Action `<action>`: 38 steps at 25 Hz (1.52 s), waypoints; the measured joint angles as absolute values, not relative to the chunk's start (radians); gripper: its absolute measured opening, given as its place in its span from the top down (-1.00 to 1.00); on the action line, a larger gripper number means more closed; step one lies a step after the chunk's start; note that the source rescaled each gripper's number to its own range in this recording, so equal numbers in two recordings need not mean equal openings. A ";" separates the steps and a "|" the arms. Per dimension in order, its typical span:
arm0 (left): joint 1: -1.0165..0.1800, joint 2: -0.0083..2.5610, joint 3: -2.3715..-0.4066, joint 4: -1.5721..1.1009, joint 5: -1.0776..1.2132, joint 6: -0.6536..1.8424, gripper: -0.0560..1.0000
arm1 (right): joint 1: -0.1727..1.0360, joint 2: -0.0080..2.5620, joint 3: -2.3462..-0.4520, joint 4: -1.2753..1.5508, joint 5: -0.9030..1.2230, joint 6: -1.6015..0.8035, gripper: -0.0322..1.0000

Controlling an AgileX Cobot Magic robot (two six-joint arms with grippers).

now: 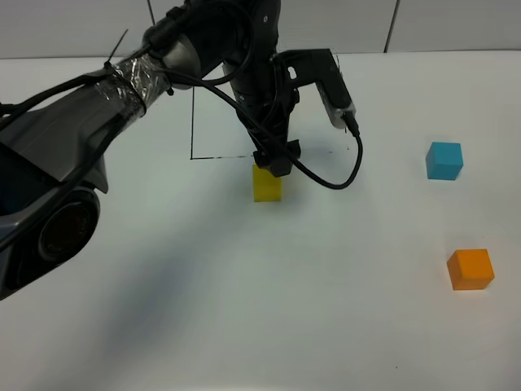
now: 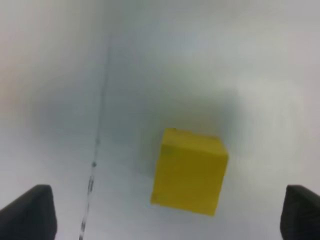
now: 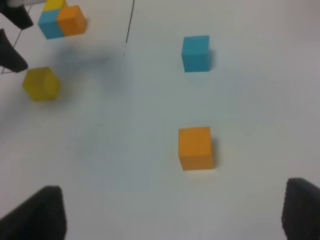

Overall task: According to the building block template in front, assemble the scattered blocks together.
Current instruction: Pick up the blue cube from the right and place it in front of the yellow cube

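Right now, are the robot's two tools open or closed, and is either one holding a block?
Left tool: open, holding nothing; the yellow cube sits free just beneath it.
Right tool: open, holding nothing.

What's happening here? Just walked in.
The left gripper hangs right above the yellow cube, fingers spread wide on either side, not gripping it. That cube rests on the table just outside the black outline around the template. The blue cube and orange cube lie apart on the right. The right gripper is open and empty. No loose cubes are joined yet.
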State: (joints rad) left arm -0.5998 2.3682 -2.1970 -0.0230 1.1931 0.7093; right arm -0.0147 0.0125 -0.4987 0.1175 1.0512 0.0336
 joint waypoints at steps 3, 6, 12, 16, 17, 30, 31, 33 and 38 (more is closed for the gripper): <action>-0.569 2.331 -2.196 -0.028 1.194 0.614 -0.84 | -0.015 0.012 -0.499 0.118 1.051 0.034 -0.52; -0.517 2.292 -2.196 -0.027 1.195 0.543 -0.84 | -0.015 0.012 -0.499 0.118 1.051 0.034 -0.52; -0.407 2.202 -2.141 -0.039 1.194 0.445 -0.84 | -0.015 0.012 -0.499 0.118 1.051 0.034 -0.52; -0.326 2.116 -2.011 -0.043 1.194 0.415 -0.84 | -0.015 0.012 -0.499 0.118 1.051 0.034 -0.52; -0.307 2.091 -1.965 -0.045 1.194 0.408 -0.84 | -0.015 0.012 -0.499 0.118 1.051 0.034 -0.52; -0.097 1.518 -1.305 0.018 1.028 0.216 -0.84 | -0.015 0.012 -0.499 0.118 1.051 0.034 -0.52; -0.097 1.461 -1.272 0.032 1.020 0.195 -0.84 | -0.015 0.012 -0.499 0.118 1.051 0.034 -0.52; -0.097 1.355 -1.202 0.051 1.000 0.140 -0.84 | -0.015 0.012 -0.499 0.118 1.051 0.034 -0.52; -0.097 1.100 -1.064 0.052 0.969 0.058 -0.84 | -0.015 0.012 -0.499 0.118 1.051 0.034 -0.52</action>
State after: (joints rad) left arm -0.0974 1.1004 -1.0640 0.0521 0.9695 0.0584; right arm -0.0147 0.0125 -0.4987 0.1175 1.0512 0.0336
